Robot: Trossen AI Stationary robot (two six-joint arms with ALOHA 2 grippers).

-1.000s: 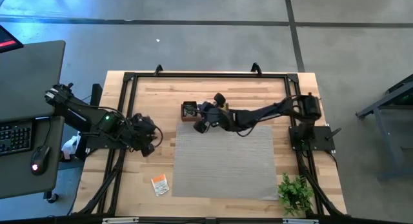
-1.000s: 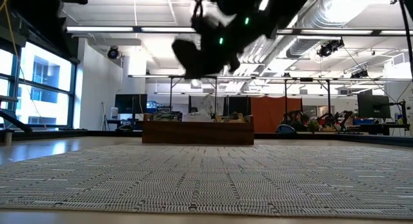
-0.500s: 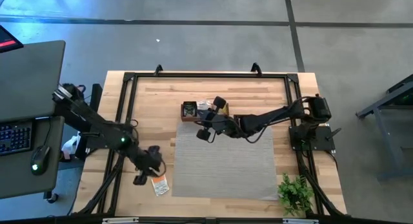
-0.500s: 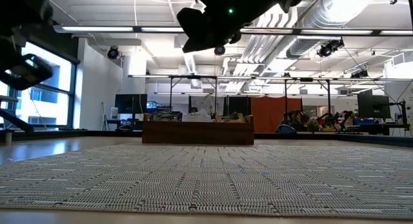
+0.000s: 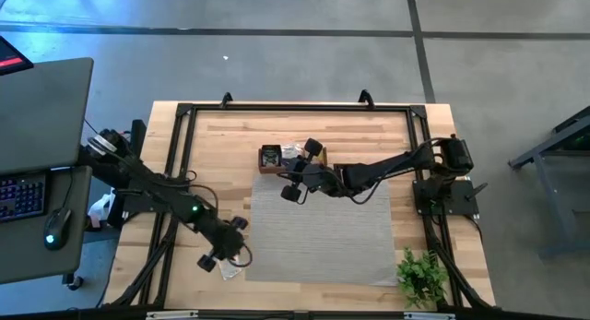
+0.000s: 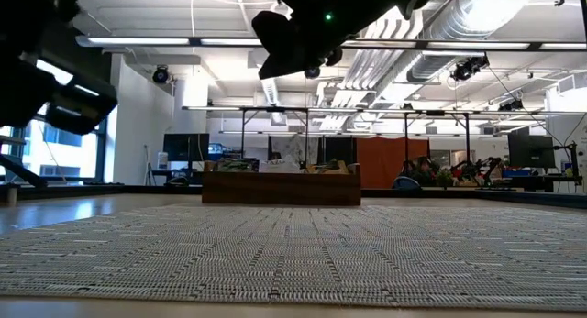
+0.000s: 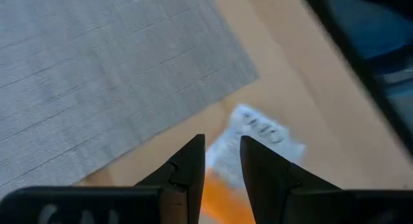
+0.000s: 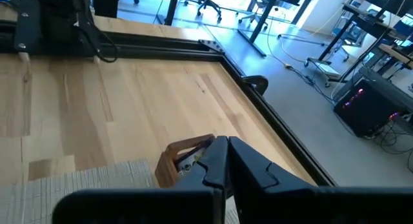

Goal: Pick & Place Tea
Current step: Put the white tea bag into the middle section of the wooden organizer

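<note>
Our left gripper [image 5: 219, 254] is low in the lower left of the high view, right over a tea sachet [image 7: 258, 137] that lies on the bare wood table [image 5: 304, 126] just off the near left corner of the grey mat [image 5: 323, 232]. In the left wrist view its two fingers [image 7: 187, 169] stand a little apart, with the white and orange sachet showing in the gap and past the tips. We cannot tell if the fingers touch the sachet. They do not hold it.

Farther back, near the middle of the high view, our right gripper [image 5: 291, 183] hangs over the far edge of the mat. In the right wrist view its fingers [image 8: 219, 161] are pressed together with nothing between them. In the low view it is the dark shape [image 6: 293, 38] at the top middle, up in the air.

Just behind the right gripper is the wood box [image 5: 273, 159], sitting on the table at the far edge of the mat. We see more tea [image 5: 270, 157] inside it. In the low view the box [image 6: 281, 186] is the long brown bar in the middle, at the far end of the mat.
</note>
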